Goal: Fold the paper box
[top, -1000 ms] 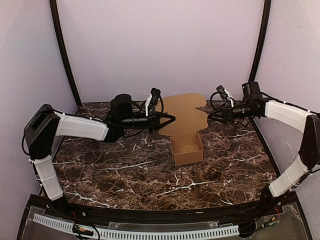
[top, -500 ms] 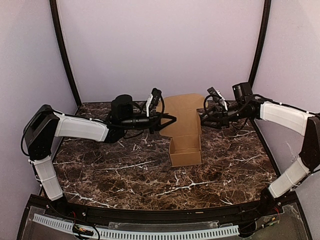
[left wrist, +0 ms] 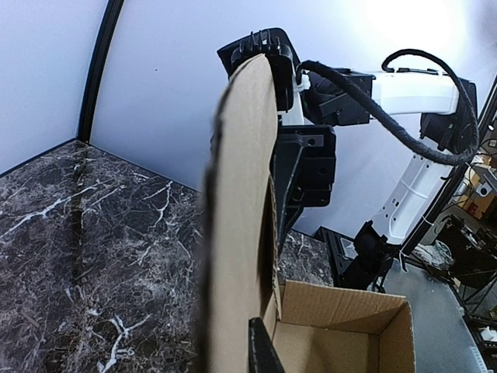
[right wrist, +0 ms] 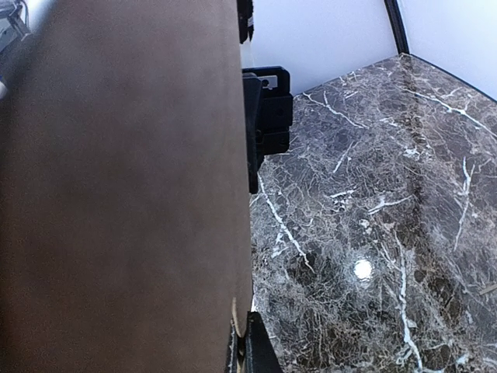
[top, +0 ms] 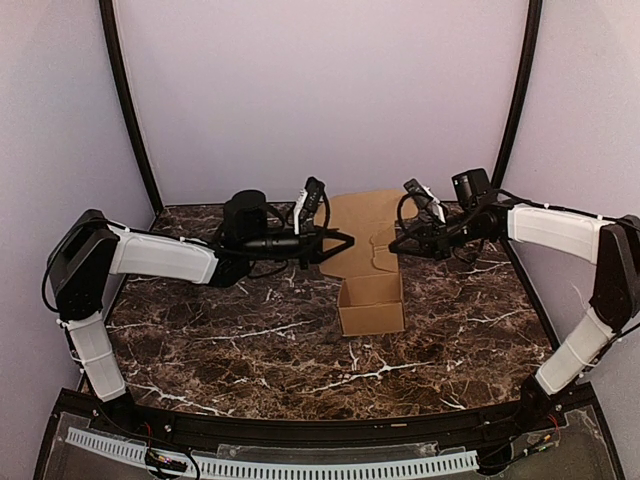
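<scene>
The paper box (top: pixel 371 306) is brown cardboard, an open tray on the marble table (top: pixel 230 350) with its lid flap (top: pixel 358 222) standing upright behind it. My left gripper (top: pixel 347 240) is shut on the flap's left edge. My right gripper (top: pixel 392 246) is shut on the flap's right side tab. The left wrist view shows the flap (left wrist: pixel 237 202) edge-on between my fingers (left wrist: pixel 264 351), the tray (left wrist: pixel 342 326) below right. In the right wrist view the cardboard (right wrist: pixel 116 186) fills the left half, pinched at the bottom by my right gripper (right wrist: pixel 242 351).
Pale enclosure walls (top: pixel 320 90) and black corner posts (top: pixel 125 100) stand close behind the box. Both arms reach in level from either side, meeting at the flap. A white perforated strip (top: pixel 270 465) runs along the near edge.
My right gripper moved left to the flap's right side and closed on its tab, which now bends inward. The left arm kept its hold and did not move.
</scene>
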